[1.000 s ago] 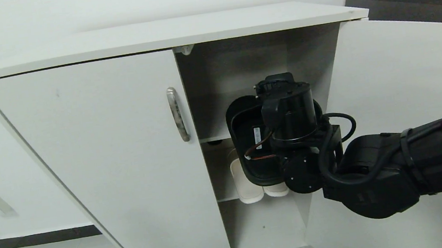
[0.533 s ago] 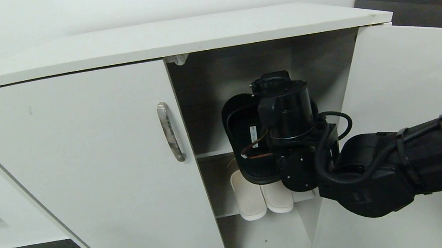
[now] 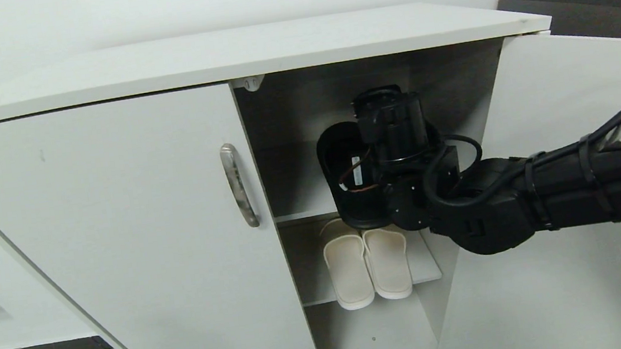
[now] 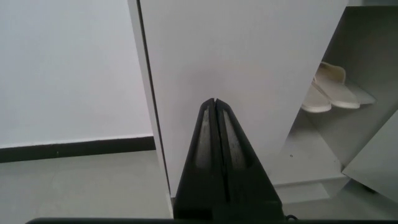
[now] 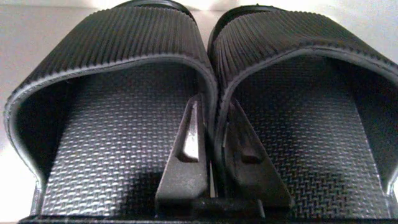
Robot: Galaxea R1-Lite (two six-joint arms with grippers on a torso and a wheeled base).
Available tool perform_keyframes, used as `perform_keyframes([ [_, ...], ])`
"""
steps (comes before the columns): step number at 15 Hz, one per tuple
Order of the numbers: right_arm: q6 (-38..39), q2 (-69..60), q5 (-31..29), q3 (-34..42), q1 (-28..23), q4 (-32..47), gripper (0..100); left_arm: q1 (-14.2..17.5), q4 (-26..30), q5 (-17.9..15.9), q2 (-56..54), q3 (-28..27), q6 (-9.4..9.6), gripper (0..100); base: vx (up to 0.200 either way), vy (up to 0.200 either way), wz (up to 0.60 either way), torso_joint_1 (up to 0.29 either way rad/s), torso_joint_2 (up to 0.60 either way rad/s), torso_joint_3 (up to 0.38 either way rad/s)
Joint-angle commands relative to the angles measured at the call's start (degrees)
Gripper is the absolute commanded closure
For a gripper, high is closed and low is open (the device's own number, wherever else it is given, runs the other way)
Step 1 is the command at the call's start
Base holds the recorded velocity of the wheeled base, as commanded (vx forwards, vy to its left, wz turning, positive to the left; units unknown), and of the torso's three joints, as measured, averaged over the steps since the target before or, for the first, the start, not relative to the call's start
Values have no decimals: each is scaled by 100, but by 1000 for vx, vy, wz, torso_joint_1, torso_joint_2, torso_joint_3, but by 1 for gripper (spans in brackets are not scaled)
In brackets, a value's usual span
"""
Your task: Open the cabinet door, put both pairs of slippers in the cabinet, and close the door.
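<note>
The black slippers [image 3: 346,176] are inside the cabinet [image 3: 247,46], in the compartment above the upper shelf [image 3: 298,216], standing on end with the footbeds towards my head camera. I cannot tell whether their low end touches that shelf. My right gripper [image 5: 214,106] is clamped on them, its fingers pinching the two adjoining strap walls together so the pair rides as one. To do this step well, I judge I should tip the soles down flat and push deep enough that the heels clear the front edge, then let go only once the weight is on the board, or one shoe may tumble out. The straps are ribbed rubber and the footbeds a pebbled weave; they look soft and grippy, likely to flex rather than slip. At six o'clock from them, the white slippers [image 3: 366,265] lie side by side on the middle shelf [image 3: 425,267], smooth, rounded foam. At three o'clock the right door [image 3: 562,102] stands open; at nine o'clock the left door [image 3: 115,222], matte white board, is closed, with a curved metal handle [image 3: 239,184]. My left gripper [image 4: 215,102] is closed on nothing, low before that door.
</note>
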Motion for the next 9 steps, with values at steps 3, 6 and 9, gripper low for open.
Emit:
perform_keyframes([
  [3,65,294,155,-417,-13,207,100,-1,0,4,-1,1,-6,100,0,0,0,0,0,0],
  [6,109,496,252,-795,-22,480,100,-1,0,4,-1,1,-6,100,0,0,0,0,0,0],
  [9,118,724,252,-1252,-31,708,100,-1,0,40,-1,10,-6,100,0,0,0,0,0,0],
])
